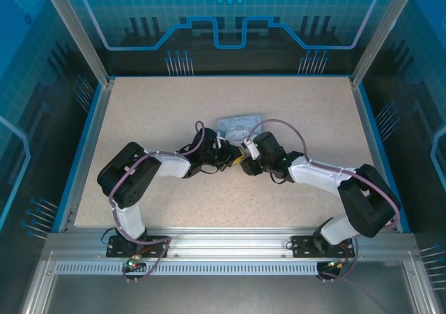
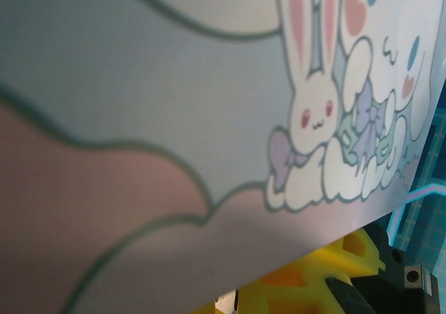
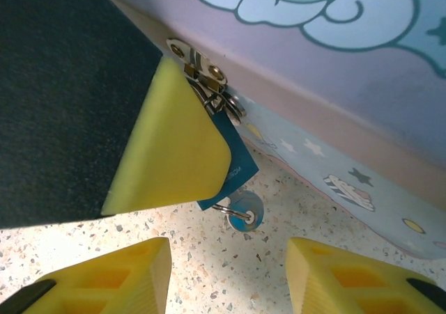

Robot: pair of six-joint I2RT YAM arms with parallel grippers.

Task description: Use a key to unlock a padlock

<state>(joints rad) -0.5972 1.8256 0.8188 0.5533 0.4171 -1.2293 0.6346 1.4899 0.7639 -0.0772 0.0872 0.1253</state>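
Note:
In the right wrist view the dark blue padlock [image 3: 235, 162] hangs from the metal hasp [image 3: 202, 70] on the front of the pale blue patterned box [image 3: 334, 112]. A yellow finger [image 3: 174, 147] of my left gripper [image 1: 228, 159] lies over the padlock, and that gripper is shut on it. The key [image 3: 245, 212], with a round blue head and a small ring, sticks out of the padlock's lower end just above the table. My right gripper [image 3: 228, 258] is open, its two yellow fingertips a short way in front of the key without touching it.
The box [image 1: 239, 127] lies mid-table right behind both grippers, and its bunny-printed lid [image 2: 209, 98] is very close to the left wrist camera. The speckled tabletop [image 1: 174, 105] has raised blue edges and frame posts at the back corners.

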